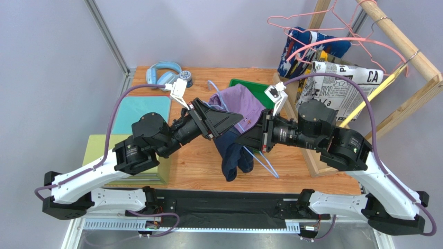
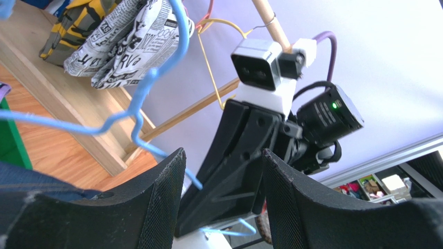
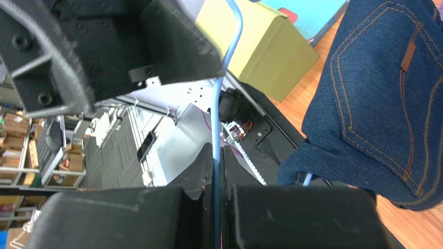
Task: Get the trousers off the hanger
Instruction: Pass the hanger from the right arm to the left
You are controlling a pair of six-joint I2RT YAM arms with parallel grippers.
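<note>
Nearest the overhead camera, the two arms reach inward over the bench [image 1: 192, 166] and meet at its middle. The left end effector [image 1: 236, 120] is released, its jaws spread. Just behind it the purple trousers [image 1: 242, 104] lie bunched, overlapping a green tray [image 1: 244, 84]. Whether they hang on anything cannot be told. The right end effector [image 1: 243, 139] is clenched on a blue hanger [image 1: 268, 166]. The dark denim trousers [image 1: 234, 158] are draped over that hanger and droop toward the near edge. On the wooden rack [image 1: 416, 57] at the right, the newsprint trousers [image 1: 340, 85] and the blue-white-red print trousers [image 1: 301, 49] hang among pink hangers [image 1: 333, 39].

From the left wrist, two padded fingers [image 2: 158, 207] stand apart. The blue wire and the body of the right end effector show in the gap, and nothing is pinched. Beyond, the camouflage trousers [image 2: 86, 18] hang beside the newsprint pair.

From the right wrist, the fingertips [image 3: 291, 218] press together on the blue wire, which runs up past the left end effector. The denim hangs at right with a back pocket showing, and an olive box [image 3: 255, 46] sits behind it.
</note>
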